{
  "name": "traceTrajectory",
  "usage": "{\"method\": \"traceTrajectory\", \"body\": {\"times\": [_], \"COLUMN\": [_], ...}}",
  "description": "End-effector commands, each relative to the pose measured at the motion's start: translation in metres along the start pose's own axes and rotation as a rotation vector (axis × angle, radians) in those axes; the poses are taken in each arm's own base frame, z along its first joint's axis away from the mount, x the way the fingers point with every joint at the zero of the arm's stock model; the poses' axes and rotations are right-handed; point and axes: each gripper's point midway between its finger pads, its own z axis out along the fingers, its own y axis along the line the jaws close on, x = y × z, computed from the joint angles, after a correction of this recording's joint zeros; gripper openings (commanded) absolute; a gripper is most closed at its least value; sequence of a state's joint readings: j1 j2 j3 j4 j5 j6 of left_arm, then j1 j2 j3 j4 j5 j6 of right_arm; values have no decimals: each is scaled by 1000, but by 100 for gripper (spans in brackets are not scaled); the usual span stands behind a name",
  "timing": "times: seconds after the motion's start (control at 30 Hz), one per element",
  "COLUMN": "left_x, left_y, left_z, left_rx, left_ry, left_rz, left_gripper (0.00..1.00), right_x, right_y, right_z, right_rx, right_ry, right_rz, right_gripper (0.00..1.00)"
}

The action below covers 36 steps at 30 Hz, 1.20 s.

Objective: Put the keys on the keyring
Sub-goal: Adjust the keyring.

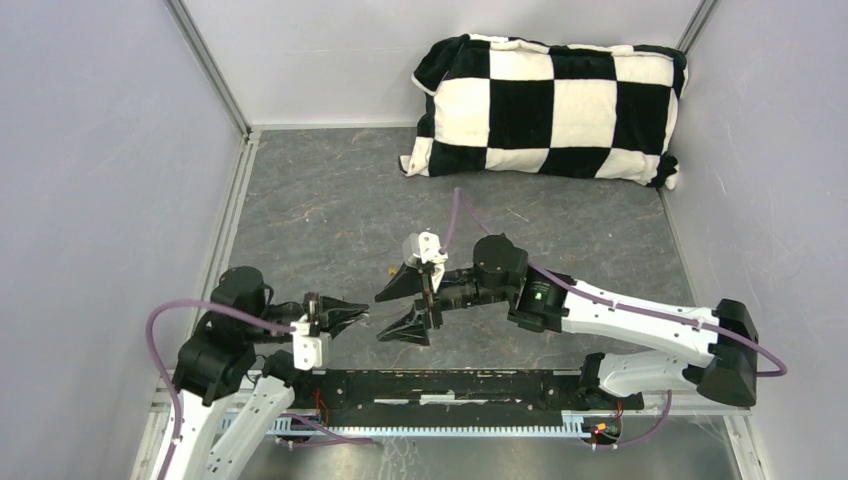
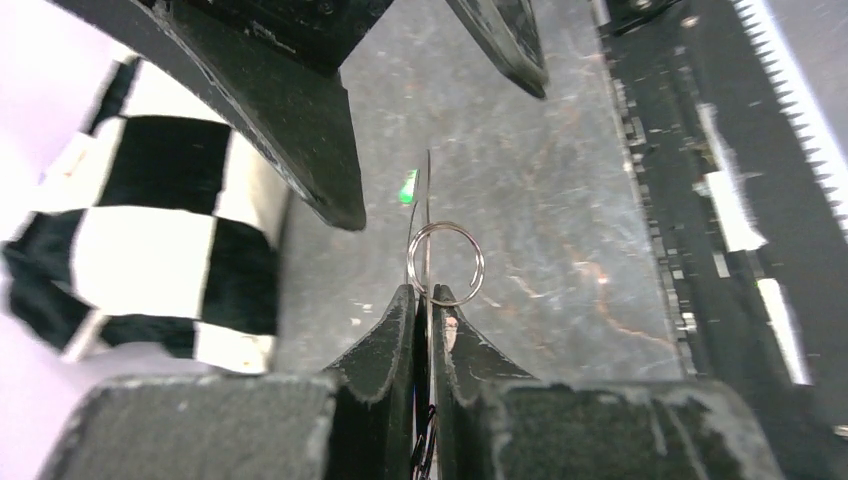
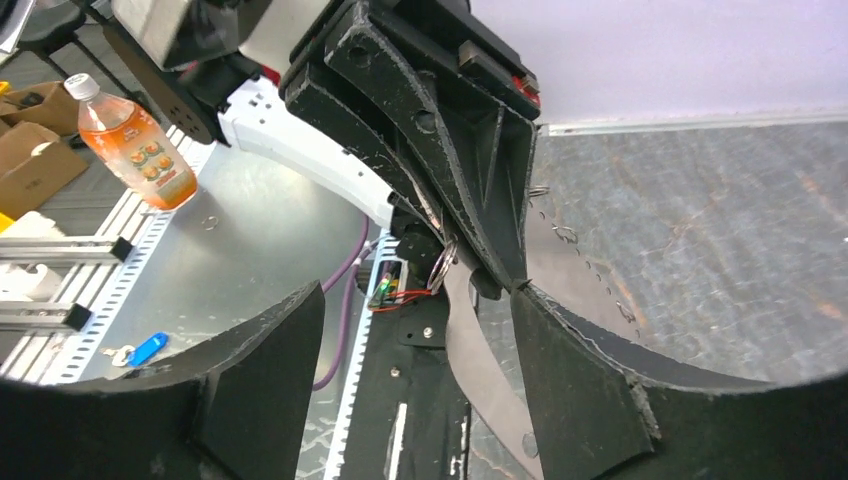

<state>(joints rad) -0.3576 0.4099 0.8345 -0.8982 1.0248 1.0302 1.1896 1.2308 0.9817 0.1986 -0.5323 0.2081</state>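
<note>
Left fingers (image 2: 403,318): clamped on keyring (image 2: 428,200), edge-on.
Right fingers (image 1: 405,327): wide apart.
Green key (image 2: 408,187): blurred, blade indistinct.

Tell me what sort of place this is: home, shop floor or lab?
Probably a lab robot cell: plain grey panels wall in the tabletop, a black mounting rail runs along its near edge, and cardboard boxes sit beyond.

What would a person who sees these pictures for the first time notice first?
The black-and-white checkered pillow at the far side of the table catches the eye first. Near the front edge, the left fingers pinch a thin wire keyring, and the right fingers stand wide open facing them.
</note>
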Motion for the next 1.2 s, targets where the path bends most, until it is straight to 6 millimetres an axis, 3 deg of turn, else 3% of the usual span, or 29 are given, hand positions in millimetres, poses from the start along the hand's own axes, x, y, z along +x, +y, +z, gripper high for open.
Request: {"method": "traceTrajectory", "body": {"times": [0.0, 0.13, 0.27, 0.5, 0.67, 0.93, 1.17], "left_x": [-17, -25, -35, -40, -46, -51, -47], "left_y": [36, 45, 66, 92, 104, 107, 105], "left_z": [-7, -12, -21, -27, -29, -32, -33], "left_rx": [-145, -202, -346, -471, -501, -519, -531], "left_ry": [-12, -15, -31, -46, -67, -88, -81], "left_rz": [316, 419, 487, 466, 333, 231, 234], "left_gripper": [2, 2, 2, 2, 2, 2, 2], "right_x": [-46, -56, -66, -56, -51, -76, -85], "right_y": [4, -6, -8, -12, -25, -42, -49], "right_z": [-14, -22, -33, -42, -29, -21, -10], "right_rx": [42, 130, 193, 229, 255, 300, 303], "right_ry": [-101, -130, -192, -301, -305, -455, -489], "right_rz": [-112, -105, -40, 89, 72, 73, 109], "right_gripper": [77, 76, 73, 65, 64, 65, 64]}}
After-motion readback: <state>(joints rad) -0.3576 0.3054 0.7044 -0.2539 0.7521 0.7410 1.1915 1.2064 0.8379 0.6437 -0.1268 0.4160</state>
